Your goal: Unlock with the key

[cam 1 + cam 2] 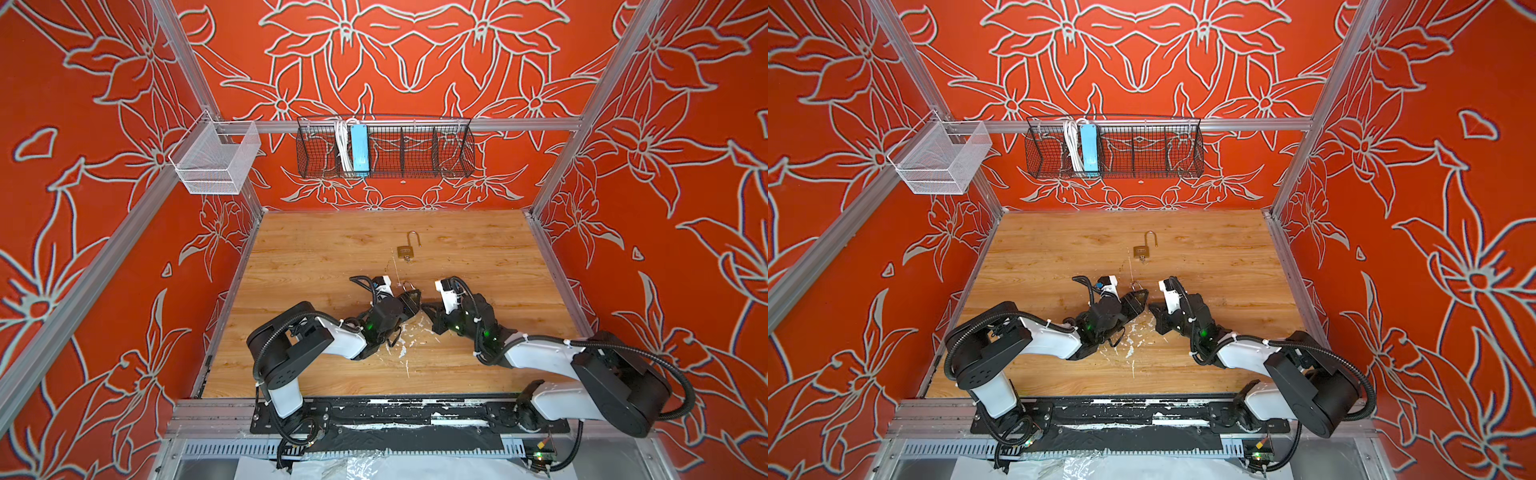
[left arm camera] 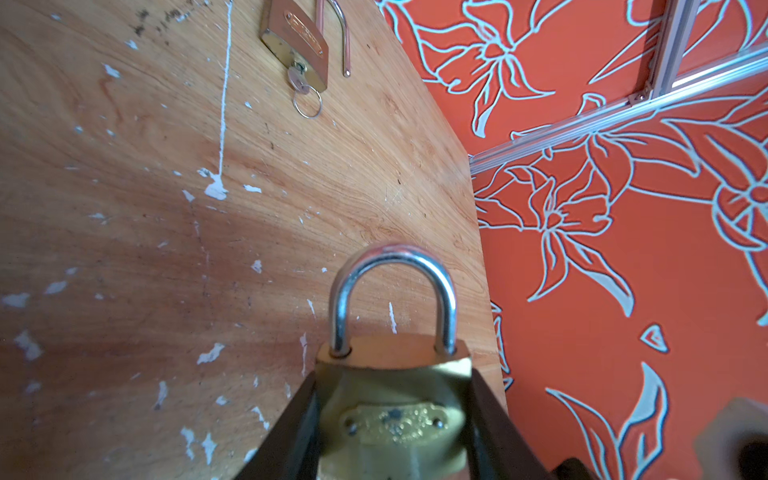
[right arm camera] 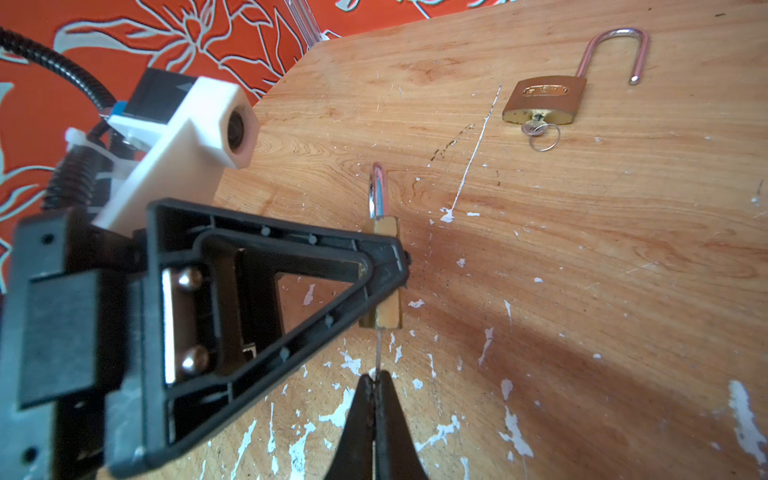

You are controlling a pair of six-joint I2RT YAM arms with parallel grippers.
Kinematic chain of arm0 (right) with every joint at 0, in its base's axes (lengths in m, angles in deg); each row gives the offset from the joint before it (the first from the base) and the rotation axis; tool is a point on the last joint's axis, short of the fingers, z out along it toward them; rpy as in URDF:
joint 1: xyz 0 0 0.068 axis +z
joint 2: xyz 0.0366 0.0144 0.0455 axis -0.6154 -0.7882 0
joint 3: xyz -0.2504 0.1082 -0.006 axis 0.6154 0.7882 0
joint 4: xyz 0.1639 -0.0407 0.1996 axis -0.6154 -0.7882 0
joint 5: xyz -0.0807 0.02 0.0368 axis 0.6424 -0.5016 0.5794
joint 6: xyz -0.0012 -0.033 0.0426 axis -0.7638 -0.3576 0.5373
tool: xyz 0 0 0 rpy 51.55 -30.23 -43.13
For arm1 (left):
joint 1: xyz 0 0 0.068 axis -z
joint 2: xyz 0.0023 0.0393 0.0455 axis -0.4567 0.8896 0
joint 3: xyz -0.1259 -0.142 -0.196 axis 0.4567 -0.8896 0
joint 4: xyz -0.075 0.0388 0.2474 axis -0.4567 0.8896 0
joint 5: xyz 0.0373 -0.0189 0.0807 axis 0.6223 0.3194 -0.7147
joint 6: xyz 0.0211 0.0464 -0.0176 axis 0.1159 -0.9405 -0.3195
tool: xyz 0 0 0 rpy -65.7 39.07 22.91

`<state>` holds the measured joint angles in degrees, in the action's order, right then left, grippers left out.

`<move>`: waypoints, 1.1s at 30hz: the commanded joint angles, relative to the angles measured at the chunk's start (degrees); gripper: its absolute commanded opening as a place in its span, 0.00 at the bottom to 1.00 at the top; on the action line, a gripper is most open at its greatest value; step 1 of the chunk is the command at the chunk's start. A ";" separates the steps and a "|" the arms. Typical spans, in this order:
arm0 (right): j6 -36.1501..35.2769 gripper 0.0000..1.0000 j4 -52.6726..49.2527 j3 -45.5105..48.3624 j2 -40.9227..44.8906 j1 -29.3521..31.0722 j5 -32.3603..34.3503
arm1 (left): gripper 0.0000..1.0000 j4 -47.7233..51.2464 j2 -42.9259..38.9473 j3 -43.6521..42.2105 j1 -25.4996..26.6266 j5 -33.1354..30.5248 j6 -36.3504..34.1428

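Clamping the brass padlock [image 2: 395, 415] above the worktop [image 1: 311, 249] middle, the left gripper [image 1: 410, 299] shows its arched steel shackle closed. Only the right wrist view shows the right gripper [image 3: 376, 388] pinching a thin key [image 3: 377, 353] at its base. 1 open padlock [image 3: 544, 102] lies toward the far edge.

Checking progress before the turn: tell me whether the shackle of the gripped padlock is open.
No, both legs of the shackle sit in the padlock body.

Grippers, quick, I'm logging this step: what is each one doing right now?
Left gripper: closed on the padlock, shackle shut.
Right gripper: closed on the key, its tip at that padlock's bottom.
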<state>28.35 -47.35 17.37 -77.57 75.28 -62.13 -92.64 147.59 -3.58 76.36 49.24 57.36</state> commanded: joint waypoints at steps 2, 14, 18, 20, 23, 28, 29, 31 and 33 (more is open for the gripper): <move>-1.13 0.08 10.58 -1.19 3.12 -0.55 1.47 | 0.00 3.18 0.76 1.28 3.28 9.90 -2.83; -1.86 0.14 7.39 -0.37 5.88 -1.08 5.51 | 0.00 6.71 -3.52 -0.58 3.28 1.35 -4.64; -2.03 0.39 -5.87 -2.86 9.48 -1.10 14.42 | 0.00 25.90 -10.15 2.51 3.20 -13.00 -7.69; -1.47 0.50 -14.89 -5.70 10.42 -1.18 20.17 | 0.00 39.51 -11.25 7.35 2.49 -17.87 -9.42; 0.70 0.60 -26.72 -11.48 8.02 -2.79 22.03 | 0.00 55.24 -9.13 17.34 1.03 -17.58 -21.21; 3.22 0.66 -35.98 -18.61 -0.16 -6.49 14.77 | 0.00 78.44 0.95 33.97 0.60 -18.82 -28.19; 3.76 0.67 -38.19 -19.78 -0.89 -7.31 13.89 | 0.00 80.46 2.42 35.77 0.48 -18.66 -27.56; 4.33 0.68 -42.20 -21.74 -2.29 -9.42 10.80 | 0.00 82.57 4.48 37.26 -0.02 -16.57 -25.32; 4.44 0.68 -44.82 -22.58 -3.00 -10.63 10.09 | 0.00 82.30 4.94 36.52 -1.81 -11.55 -23.58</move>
<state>30.87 -83.37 -3.30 -79.84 66.15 -49.21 -21.06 151.16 33.16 76.43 35.51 32.88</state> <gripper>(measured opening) 0.684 0.476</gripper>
